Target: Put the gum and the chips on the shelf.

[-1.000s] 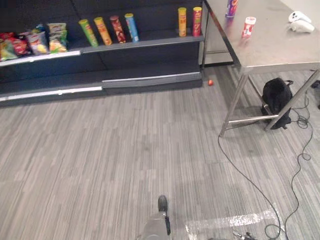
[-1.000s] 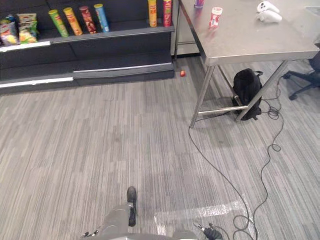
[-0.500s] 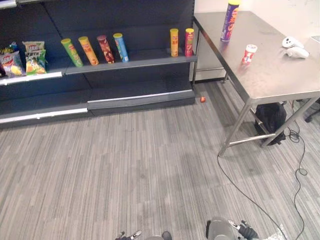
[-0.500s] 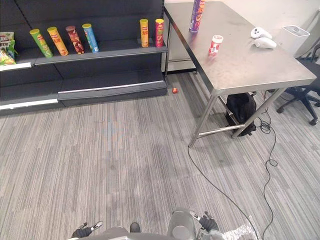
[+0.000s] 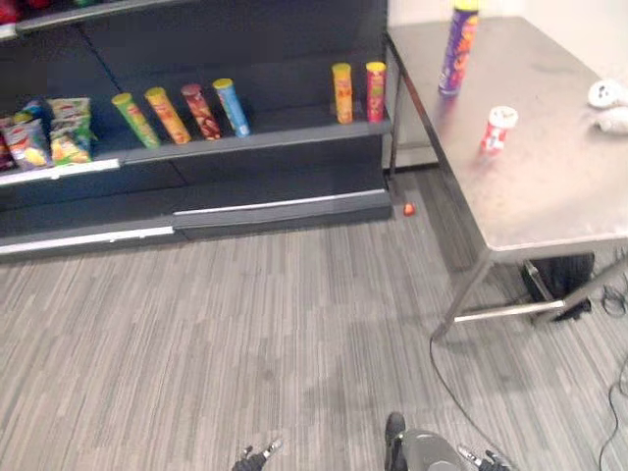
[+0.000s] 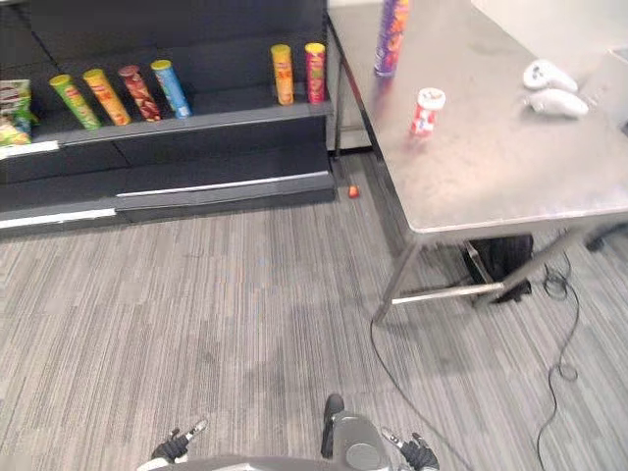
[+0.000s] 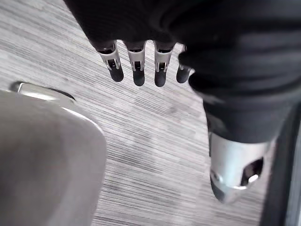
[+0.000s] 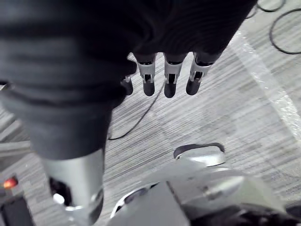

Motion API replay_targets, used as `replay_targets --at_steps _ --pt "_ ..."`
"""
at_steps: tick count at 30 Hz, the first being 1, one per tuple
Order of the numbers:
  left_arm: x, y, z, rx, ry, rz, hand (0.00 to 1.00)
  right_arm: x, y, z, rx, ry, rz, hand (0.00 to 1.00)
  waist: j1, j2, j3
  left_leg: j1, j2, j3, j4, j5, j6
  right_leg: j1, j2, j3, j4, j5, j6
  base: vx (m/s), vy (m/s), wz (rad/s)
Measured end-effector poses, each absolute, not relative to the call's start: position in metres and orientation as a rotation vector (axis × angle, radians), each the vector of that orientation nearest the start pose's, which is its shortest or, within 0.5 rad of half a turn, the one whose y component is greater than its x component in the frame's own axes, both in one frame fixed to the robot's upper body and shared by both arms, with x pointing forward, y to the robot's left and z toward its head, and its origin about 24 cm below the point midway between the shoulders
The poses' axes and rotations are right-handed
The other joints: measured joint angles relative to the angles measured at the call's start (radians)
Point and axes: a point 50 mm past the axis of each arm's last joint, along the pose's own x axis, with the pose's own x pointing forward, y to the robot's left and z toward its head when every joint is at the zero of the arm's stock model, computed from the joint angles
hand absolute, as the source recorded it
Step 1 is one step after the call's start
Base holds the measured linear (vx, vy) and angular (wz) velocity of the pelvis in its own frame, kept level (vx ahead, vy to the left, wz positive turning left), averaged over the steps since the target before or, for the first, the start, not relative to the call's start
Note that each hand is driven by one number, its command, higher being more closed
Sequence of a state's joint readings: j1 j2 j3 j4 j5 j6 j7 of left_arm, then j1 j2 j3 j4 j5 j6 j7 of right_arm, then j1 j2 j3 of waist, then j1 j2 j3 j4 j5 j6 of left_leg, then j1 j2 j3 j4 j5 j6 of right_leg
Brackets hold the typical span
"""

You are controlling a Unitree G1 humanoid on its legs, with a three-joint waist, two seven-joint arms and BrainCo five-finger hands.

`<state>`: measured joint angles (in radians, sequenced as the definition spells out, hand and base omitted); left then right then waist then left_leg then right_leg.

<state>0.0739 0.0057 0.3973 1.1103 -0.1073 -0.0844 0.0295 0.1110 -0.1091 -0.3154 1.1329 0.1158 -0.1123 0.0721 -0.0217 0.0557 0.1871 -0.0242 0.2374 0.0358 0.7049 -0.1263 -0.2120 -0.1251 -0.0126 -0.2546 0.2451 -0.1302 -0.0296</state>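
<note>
The gum [image 5: 498, 129], a small red and white tub, stands on the steel table [image 5: 559, 196] at the right. A tall purple chips can [image 5: 457, 49] stands upright farther back on the same table. The dark shelf [image 5: 285, 140] runs along the back left. My left hand [image 7: 138, 70] hangs low over the carpet with straight fingers and nothing in it. My right hand [image 8: 169, 80] hangs the same way, also with nothing in it. Both hands [image 6: 177, 444] [image 6: 412, 451] show at the bottom edge of the eye views, far from the table and the shelf.
Several chips cans [image 5: 182, 110] lean or stand on the shelf board, with snack bags [image 5: 59, 132] at its left end. A small red thing [image 5: 409, 208] lies on the floor by the shelf. White controllers [image 6: 551, 88] lie on the table; a black bag [image 6: 500, 263] sits under it.
The whole picture has shifted, so the camera has moved: the table now looks nearer and larger. The gum and the chips can keep their places; both hanging hands have moved.
</note>
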Motion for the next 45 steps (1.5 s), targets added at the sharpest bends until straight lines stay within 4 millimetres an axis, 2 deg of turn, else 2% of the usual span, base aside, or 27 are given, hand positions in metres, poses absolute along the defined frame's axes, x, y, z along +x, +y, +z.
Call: replay_targets --at_steps 2,5,9,11,13,14,15,16,17,20,22,23,25,26,27,29,31,32,33,34,35,36,37,38,40,43,45 --pt "0.082 0.203 -0.164 -0.288 1.046 0.511 0.00 0.072 -0.228 -0.160 0.179 1.051 -0.374 0.00 0.012 0.003 -0.001 -0.103 0.009 0.010 0.210 0.006 0.006 0.062 0.000 -0.003 -0.010 -0.023 -0.003 0.24 -0.028 0.15" --pt "0.086 0.202 -0.163 -0.307 1.033 0.519 0.00 0.069 -0.228 -0.161 0.179 1.059 -0.378 0.00 0.031 0.000 -0.003 -0.195 0.030 0.109 0.233 -0.041 0.077 0.154 -0.011 -0.005 -0.057 -0.038 0.017 0.24 0.036 0.01" --pt "0.087 0.204 -0.163 -0.318 1.020 0.533 0.00 0.065 -0.227 -0.162 0.188 1.069 -0.383 0.00 0.045 -0.017 -0.010 -0.229 0.006 0.196 -0.120 -0.055 0.121 0.208 -0.081 -0.002 -0.071 -0.064 0.062 0.27 0.159 0.02" --pt "0.085 0.204 -0.163 -0.314 1.023 0.540 0.00 0.065 -0.226 -0.162 0.184 1.071 -0.379 0.00 0.050 -0.022 -0.014 -0.198 -0.040 0.169 -0.472 0.022 0.123 0.238 -0.134 0.019 -0.070 -0.096 0.111 0.39 0.394 -0.04" --pt "0.078 0.204 -0.164 -0.311 1.039 0.551 0.00 0.066 -0.229 -0.161 0.158 1.074 -0.363 0.00 0.052 -0.016 -0.020 -0.199 -0.036 0.136 -0.552 0.070 0.107 0.256 -0.153 0.047 -0.070 -0.123 0.154 0.44 0.461 -0.37" --pt "0.071 0.210 -0.165 -0.296 1.057 0.562 0.00 0.065 -0.226 -0.162 0.161 1.080 -0.362 0.00 0.054 -0.028 -0.040 -0.199 -0.059 0.149 -0.517 0.135 0.115 0.272 -0.175 0.084 -0.090 -0.131 0.165 0.45 0.412 -0.60" --pt "0.064 0.217 -0.165 -0.274 1.071 0.575 0.00 0.064 -0.219 -0.165 0.183 1.095 -0.355 0.00 0.053 -0.063 -0.061 -0.207 -0.085 0.165 -0.485 0.117 0.133 0.282 -0.193 0.128 -0.115 -0.128 0.164 0.48 0.326 -0.48" --pt "0.061 0.222 -0.165 -0.258 1.081 0.578 0.00 0.065 -0.213 -0.166 0.196 1.102 -0.345 0.00 0.050 -0.073 -0.068 -0.213 -0.095 0.175 -0.466 0.090 0.136 0.285 -0.195 0.160 -0.121 -0.115 0.154 0.47 0.230 -0.28" --pt "0.059 0.227 -0.165 -0.230 1.094 0.564 0.00 0.066 -0.207 -0.167 0.207 1.105 -0.331 0.00 0.046 -0.103 -0.086 -0.215 -0.114 0.181 -0.438 0.056 0.148 0.283 -0.203 0.177 -0.121 -0.079 0.139 0.53 0.299 -0.18" --pt "0.063 0.228 -0.164 -0.136 1.116 0.475 0.00 0.067 -0.205 -0.168 0.213 1.108 -0.323 0.00 0.048 -0.110 -0.115 -0.176 -0.152 0.223 -0.426 0.011 0.194 0.243 -0.236 0.263 -0.046 0.014 0.148 0.39 0.280 -0.29" --pt "0.066 0.223 -0.165 -0.075 1.128 0.406 0.00 0.077 -0.208 -0.165 0.208 1.076 -0.322 0.00 0.043 -0.088 -0.108 -0.113 -0.158 0.253 -0.469 -0.006 0.210 0.125 -0.238 0.319 0.194 0.071 0.156 0.31 0.226 -0.39" --pt "0.067 0.222 -0.165 -0.041 1.133 0.369 0.00 0.085 -0.210 -0.163 0.203 1.046 -0.322 0.00 0.020 -0.074 -0.098 -0.064 -0.162 0.264 -0.501 -0.014 0.222 0.044 -0.246 0.320 0.375 0.145 0.159 0.24 0.160 -0.16" --pt "0.067 0.221 -0.165 -0.003 1.143 0.328 0.00 0.093 -0.211 -0.160 0.202 1.013 -0.321 0.00 -0.001 -0.066 -0.075 0.031 -0.172 0.291 -0.538 -0.030 0.233 -0.032 -0.261 0.268 0.586 0.160 0.147 0.26 0.126 -0.23" --pt "0.067 0.220 -0.165 0.012 1.147 0.311 0.00 0.096 -0.211 -0.159 0.199 1.004 -0.319 0.00 -0.003 -0.064 -0.071 0.093 -0.174 0.314 -0.570 -0.038 0.227 -0.071 -0.271 0.180 0.665 0.117 0.088 0.20 0.057 -0.37" --pt "0.068 0.220 -0.165 0.016 1.148 0.305 0.00 0.097 -0.211 -0.159 0.198 0.999 -0.317 0.00 -0.004 -0.063 -0.071 0.115 -0.173 0.324 -0.588 -0.043 0.225 -0.087 -0.270 0.131 0.680 0.090 0.075 0.21 0.033 -0.50" --pt "0.072 0.218 -0.165 0.023 1.145 0.293 0.00 0.103 -0.211 -0.158 0.201 0.985 -0.312 0.00 -0.003 -0.062 -0.067 0.165 -0.173 0.368 -0.623 -0.063 0.212 -0.142 -0.256 -0.023 0.634 0.018 0.062 0.22 -0.051 -0.62" --pt "0.073 0.216 -0.166 0.016 1.149 0.294 0.00 0.109 -0.213 -0.156 0.207 0.969 -0.322 0.00 -0.009 -0.051 -0.048 0.198 -0.159 0.404 -0.633 -0.085 0.193 -0.140 -0.220 -0.143 0.466 -0.017 0.035 0.30 -0.112 -0.63" --pt "0.076 0.210 -0.167 0.001 1.153 0.285 0.00 0.111 -0.214 -0.155 0.214 0.964 -0.336 0.00 -0.006 -0.029 -0.042 0.213 -0.136 0.410 -0.638 -0.080 0.178 -0.092 -0.189 -0.186 0.401 -0.028 0.056 0.28 -0.084 -0.50" --pt "0.078 0.209 -0.167 0.003 1.153 0.281 0.00 0.115 -0.216 -0.154 0.215 0.951 -0.341 0.00 -0.006 -0.019 -0.021 0.223 -0.128 0.403 -0.648 -0.073 0.175 -0.105 -0.193 -0.205 0.437 -0.020 0.066 0.35 -0.161 -0.64" --pt "0.087 0.203 -0.166 0.004 1.137 0.251 0.00 0.125 -0.227 -0.147 0.189 0.904 -0.349 0.00 -0.009 0.000 0.007 0.242 -0.119 0.397 -0.674 -0.072 0.169 -0.172 -0.202 -0.219 0.505 -0.063 0.072 0.18 -0.111 -0.50" --pt "0.087 0.203 -0.166 0.006 1.137 0.246 0.00 0.126 -0.225 -0.148 0.188 0.905 -0.342 0.00 -0.010 -0.004 0.013 0.250 -0.110 0.411 -0.676 -0.073 0.159 -0.168 -0.184 -0.223 0.373 -0.079 0.066 0.21 -0.138 -0.43" --pt "0.085 0.212 -0.165 0.022 1.139 0.251 0.00 0.121 -0.215 -0.152 0.201 0.930 -0.326 0.00 -0.004 -0.043 0.011 0.262 -0.142 0.418 -0.683 -0.079 0.145 -0.146 -0.195 -0.228 0.209 0.006 0.024 0.28 -0.153 -0.39" --pt "0.088 0.212 -0.165 0.018 1.137 0.252 0.00 0.121 -0.219 -0.151 0.205 0.925 -0.343 0.00 -0.002 -0.031 0.025 0.290 -0.130 0.419 -0.695 -0.094 0.118 -0.134 -0.174 -0.240 0.221 -0.025 -0.026 0.31 -0.198 -0.41" --pt "0.084 0.207 -0.167 0.016 1.154 0.236 0.00 0.121 -0.220 -0.151 0.196 0.928 -0.344 0.00 -0.008 -0.019 0.019 0.294 -0.109 0.415 -0.701 -0.089 0.110 -0.127 -0.149 -0.245 0.214 -0.034 -0.032 0.30 -0.205 -0.39" --pt "0.084 0.207 -0.166 0.010 1.150 0.234 0.00 0.116 -0.220 -0.152 0.180 0.943 -0.340 0.00 -0.010 -0.023 0.020 0.314 -0.105 0.415 -0.699 -0.058 0.089 -0.104 -0.141 -0.249 0.207 -0.071 -0.024 0.21 -0.130 -0.08" --pt "0.086 0.209 -0.165 -0.002 1.129 0.250 0.00 0.103 -0.221 -0.155 0.172 0.977 -0.355 0.00 -0.005 -0.031 0.008 0.259 -0.058 0.411 -0.483 -0.050 0.067 -0.020 -0.124 -0.257 0.119 -0.086 0.004 0.17 -0.109 0.11" --pt "0.087 0.210 -0.163 -0.043 1.105 0.301 0.00 0.101 -0.222 -0.155 0.146 0.986 -0.329 0.00 -0.004 -0.021 -0.002 0.087 0.038 0.337 -0.058 0.009 0.033 0.046 -0.092 -0.240 0.047 -0.073 0.012 0.18 -0.094 -0.18"
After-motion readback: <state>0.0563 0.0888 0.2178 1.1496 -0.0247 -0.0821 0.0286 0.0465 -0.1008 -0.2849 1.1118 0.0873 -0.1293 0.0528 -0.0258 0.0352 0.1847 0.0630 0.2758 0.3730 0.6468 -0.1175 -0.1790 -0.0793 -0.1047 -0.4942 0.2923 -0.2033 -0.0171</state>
